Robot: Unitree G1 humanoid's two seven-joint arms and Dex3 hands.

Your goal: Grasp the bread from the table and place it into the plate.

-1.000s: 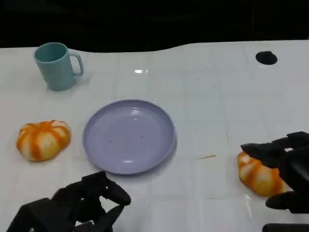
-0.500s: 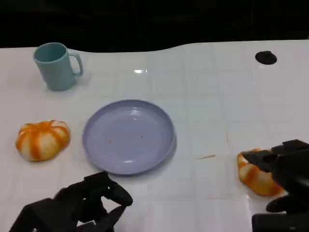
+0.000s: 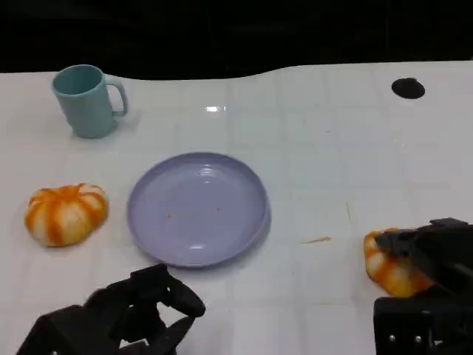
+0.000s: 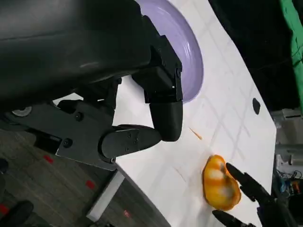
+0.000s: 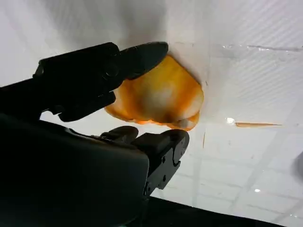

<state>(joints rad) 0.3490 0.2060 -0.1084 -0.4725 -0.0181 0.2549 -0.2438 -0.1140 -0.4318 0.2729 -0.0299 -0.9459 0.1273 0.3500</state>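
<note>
A lavender plate [image 3: 198, 208] lies at the table's middle with nothing on it. One orange-and-white bread [image 3: 390, 268] rests on the table at the right. My right hand [image 3: 436, 255] is open around it, with a finger over its far side and the thumb [image 5: 163, 144] by its near side [image 5: 161, 94]. A second bread [image 3: 65, 213] sits left of the plate, untouched. My left hand [image 3: 129, 314] hovers at the front left, short of the plate's near rim [image 4: 191, 56], fingers curled in on nothing. The left wrist view catches the right bread [image 4: 218, 189] with black fingertips beside it.
A teal mug [image 3: 87, 100] stands at the back left. A small black round spot [image 3: 407, 88] marks the table at the back right. A thin orange crumb [image 3: 316, 239] lies between the plate and the right bread. The table's front edge runs just below both hands.
My right hand has dropped lower and its fingers have opened slightly around the right bread. The bread stays where it was. The left hand has barely moved.
</note>
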